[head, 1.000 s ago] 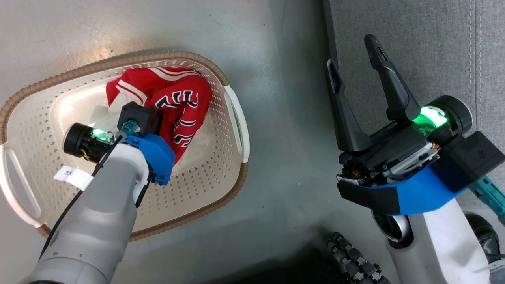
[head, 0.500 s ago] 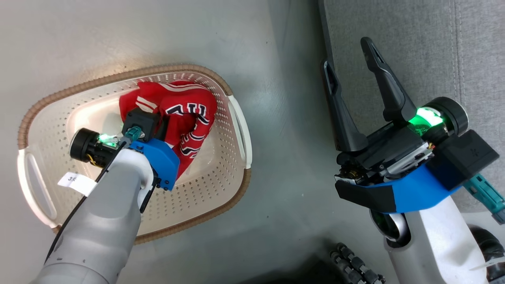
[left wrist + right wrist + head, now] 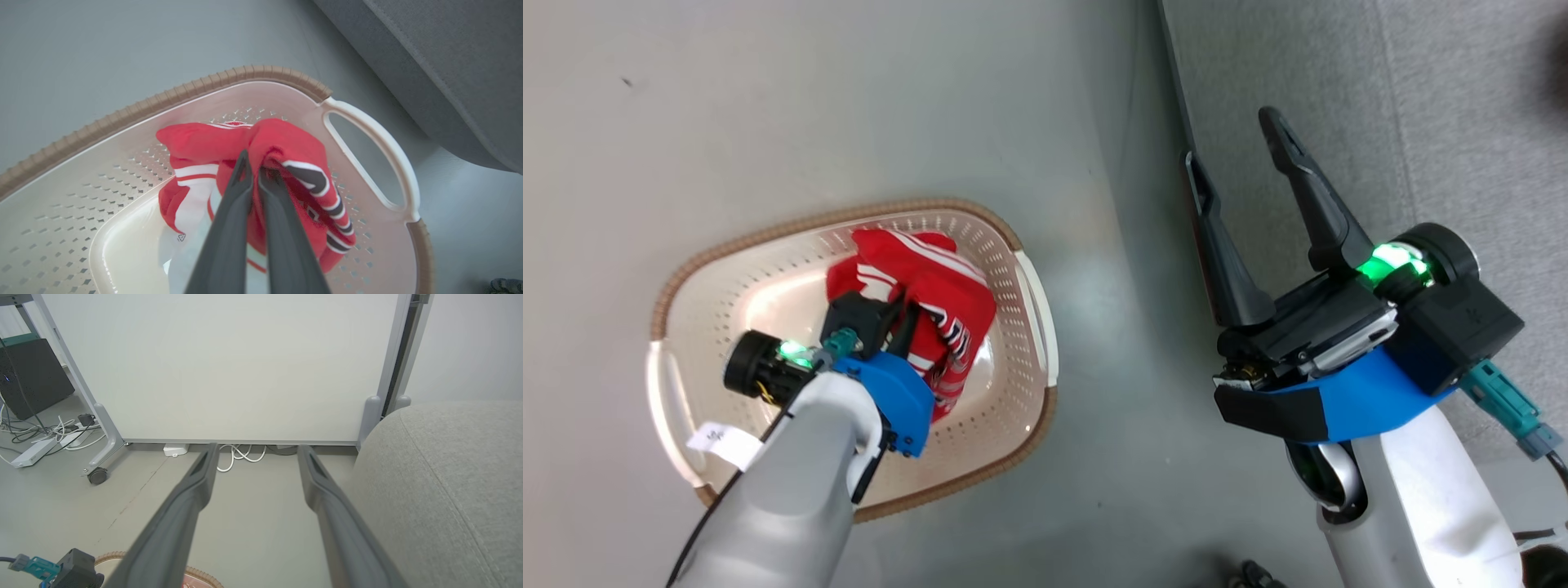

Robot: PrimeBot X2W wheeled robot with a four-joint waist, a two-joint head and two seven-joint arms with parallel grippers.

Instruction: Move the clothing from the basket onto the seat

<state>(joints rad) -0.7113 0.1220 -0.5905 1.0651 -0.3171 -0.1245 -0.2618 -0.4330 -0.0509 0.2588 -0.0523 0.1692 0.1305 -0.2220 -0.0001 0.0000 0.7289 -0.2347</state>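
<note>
Your left gripper (image 3: 253, 165) is clamped tight on a fold of the red clothing (image 3: 294, 143), fingers nearly touching. The bundle sits in the right half of the basket (image 3: 768, 233) and droops down on both sides of the pinch. Its long axis runs far to near, with the lettered part toward the right handle. The basket lies lengthwise left to right on the floor (image 3: 849, 98), that handle facing the seat (image 3: 1339, 98). There's a bare strip of floor between the two. Your right gripper (image 3: 1229, 139) is spread wide and empty, up by the seat's left edge.
</note>
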